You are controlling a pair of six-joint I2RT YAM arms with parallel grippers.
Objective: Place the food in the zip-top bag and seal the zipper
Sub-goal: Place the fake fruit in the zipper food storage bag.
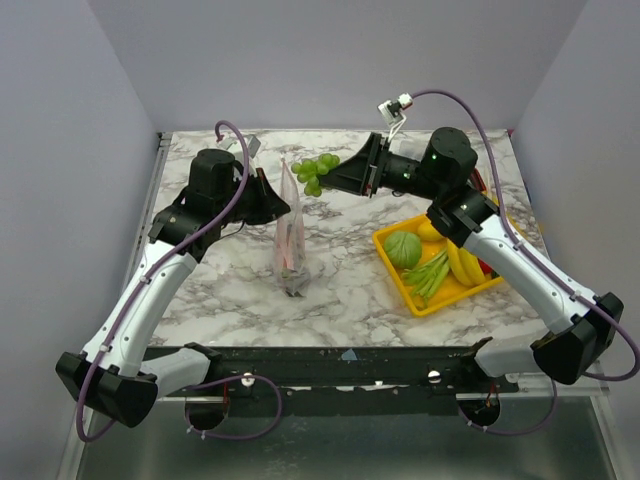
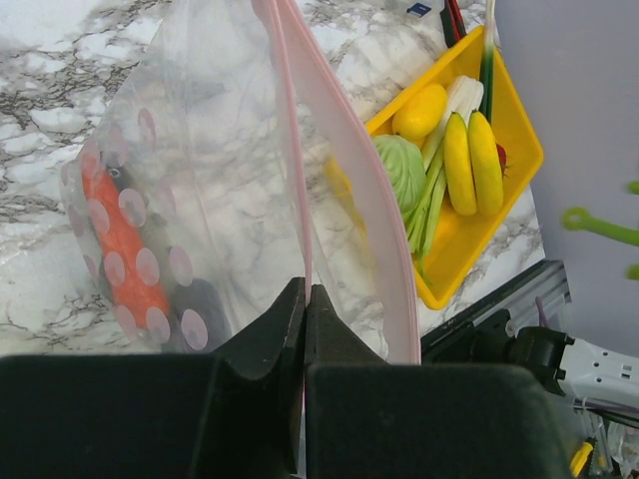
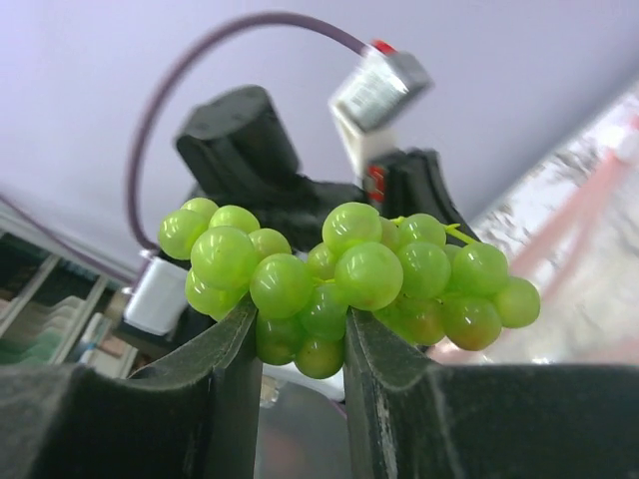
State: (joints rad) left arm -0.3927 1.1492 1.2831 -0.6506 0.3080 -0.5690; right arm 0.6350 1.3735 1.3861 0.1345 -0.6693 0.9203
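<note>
The marble worktop (image 1: 240,290) carries everything. The bag (image 1: 291,245) stands on edge left of centre, its lower end resting on the worktop and its mouth lifted. To its right, well apart, lies a yellow tray (image 1: 435,300).

The left pincer (image 1: 285,205) is pressed together on the bag's mouth. In the left wrist view its fingertips (image 2: 305,299) pinch the pink zipper (image 2: 300,150), whose two strips are apart there and meet farther out, so the mouth gapes. Through the clear, dotted plastic show an orange piece (image 2: 120,239) and a dark piece (image 2: 205,299) low in the bag; I cannot tell what either one is.

The right pincer (image 1: 345,175) is raised above the worktop's far side and pinches a bunch of green grapes (image 1: 315,172) just beside the bag's upper edge. The right wrist view shows the grapes (image 3: 349,269) bulging over both fingers.

In the tray sit a round green cabbage (image 1: 403,248), yellow bananas (image 1: 465,265), green stalks (image 1: 430,272), a lemon (image 1: 428,232) and a sliver of red fruit (image 1: 485,267) partly hidden by the right arm.
</note>
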